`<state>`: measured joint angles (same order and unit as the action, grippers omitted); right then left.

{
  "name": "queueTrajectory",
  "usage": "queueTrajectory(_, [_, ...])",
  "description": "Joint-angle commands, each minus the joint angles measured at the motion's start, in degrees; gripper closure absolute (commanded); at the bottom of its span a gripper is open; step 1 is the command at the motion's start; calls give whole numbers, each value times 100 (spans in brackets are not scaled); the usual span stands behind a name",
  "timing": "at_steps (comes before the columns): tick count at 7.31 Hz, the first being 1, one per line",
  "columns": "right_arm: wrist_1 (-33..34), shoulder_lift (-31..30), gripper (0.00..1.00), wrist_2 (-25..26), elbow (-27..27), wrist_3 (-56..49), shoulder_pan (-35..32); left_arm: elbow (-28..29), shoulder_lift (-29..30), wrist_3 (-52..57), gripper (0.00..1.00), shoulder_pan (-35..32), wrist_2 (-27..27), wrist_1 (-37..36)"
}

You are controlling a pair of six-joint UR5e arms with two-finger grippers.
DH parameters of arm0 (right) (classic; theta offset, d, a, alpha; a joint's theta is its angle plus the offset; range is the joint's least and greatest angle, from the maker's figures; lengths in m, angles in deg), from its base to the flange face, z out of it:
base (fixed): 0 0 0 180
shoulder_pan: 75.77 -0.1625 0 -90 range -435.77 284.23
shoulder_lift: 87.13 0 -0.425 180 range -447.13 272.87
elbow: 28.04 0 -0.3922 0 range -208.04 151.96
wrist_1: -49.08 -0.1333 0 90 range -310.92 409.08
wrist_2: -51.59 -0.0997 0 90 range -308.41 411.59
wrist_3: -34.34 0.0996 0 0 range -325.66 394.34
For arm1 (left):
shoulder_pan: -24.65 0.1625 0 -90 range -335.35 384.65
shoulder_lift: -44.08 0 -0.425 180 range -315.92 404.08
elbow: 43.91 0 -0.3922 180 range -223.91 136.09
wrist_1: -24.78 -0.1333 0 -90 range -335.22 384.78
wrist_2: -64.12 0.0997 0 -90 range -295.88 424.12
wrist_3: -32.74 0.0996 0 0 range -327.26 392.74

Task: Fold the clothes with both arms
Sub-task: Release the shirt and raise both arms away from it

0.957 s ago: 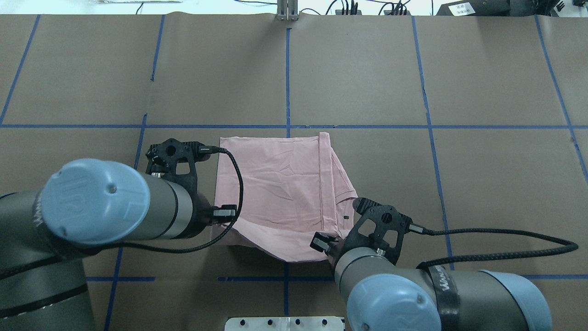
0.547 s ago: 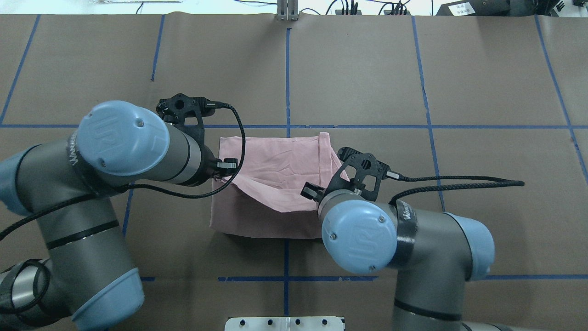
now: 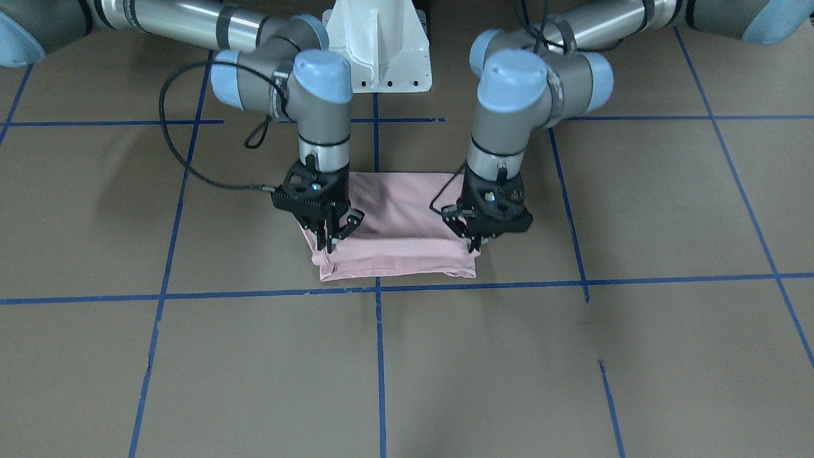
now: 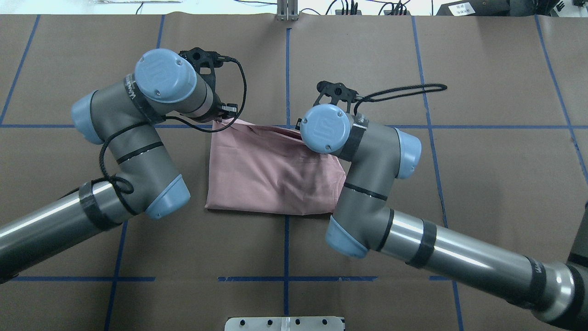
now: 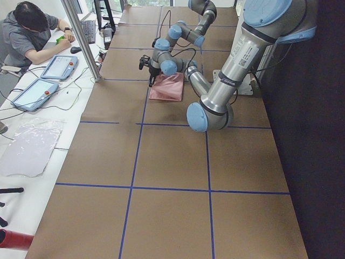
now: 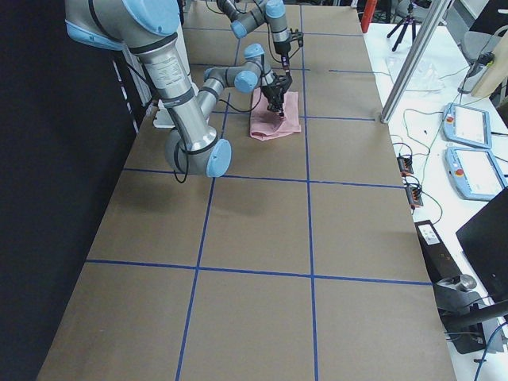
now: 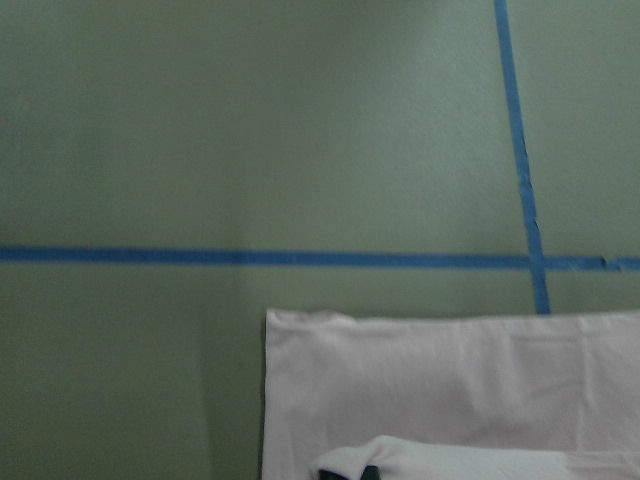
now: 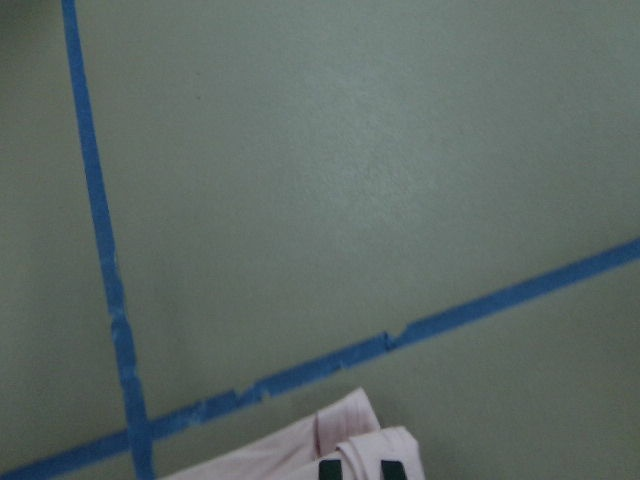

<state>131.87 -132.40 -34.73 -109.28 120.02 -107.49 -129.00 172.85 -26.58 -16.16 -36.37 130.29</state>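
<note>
Jaws status: left jaws and right jaws both clenched on the T-shirt [image 4: 271,179], each pinching a corner of its folded-over layer. Overhead view: left arm [image 4: 138,142] holds the cloth's upper-left corner, right arm [image 4: 367,184] the upper-right. Wrist views show pink fabric bunched round the dark fingertips [image 8: 330,468]. Shirt lies plain side up mid-frame on the brown bench [image 4: 459,193], just under the horizontal blue tape line [image 4: 482,126], straddling the vertical one. Left wrist view: held edge sits just short of the lower layer's edge.
</note>
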Motion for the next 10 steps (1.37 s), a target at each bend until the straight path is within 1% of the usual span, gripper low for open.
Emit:
queueTrajectory(1, [-377, 457, 0, -856, 1005, -1145, -824, 1011, 184, 1119, 0, -681, -310, 830])
queueTrajectory(2, [-377, 466, 0, -1182, 988, -1472, -1036, 994, 175, 1429, 0, -840, -783, 830])
queueTrajectory(3, [-377, 440, 0, -1647, 909, -1753, -1212, 933, 149, 1554, 0, -859, -840, 830])
queueTrajectory(4, [-369, 327, 0, -1956, 726, -1982, -1370, 584, -8, 1555, 0, -868, -841, 804])
queueTrajectory(5, [-342, 82, 0, -2246, 454, -2289, -1589, -46, -428, 1616, 0, -894, -875, 734])
queueTrajectory(6, [-325, -469, 0, -2762, -88, -2910, -1983, -635, -780, 2225, 0, -1164, -1119, 464])
queueTrajectory(7, [-316, -1222, 0, -3142, -702, -3882, -2466, -1180, -1088, 2988, 0, -1524, -1226, -78])
queueTrajectory(8, [-316, -1935, 0, -3641, -1065, -4875, -3097, -1664, -1378, 3910, 0, -1980, -1314, -675])
queueTrajectory(9, [-307, -2429, 0, -4169, -1095, -6060, -3869, -1834, -1651, 5007, 0, -2619, -1620, -1064])
queueTrajectory(10, [-194, -2982, 0, -4478, -1026, -7455, -4669, -1819, -2036, 6157, 0, -3339, -1858, -1112])
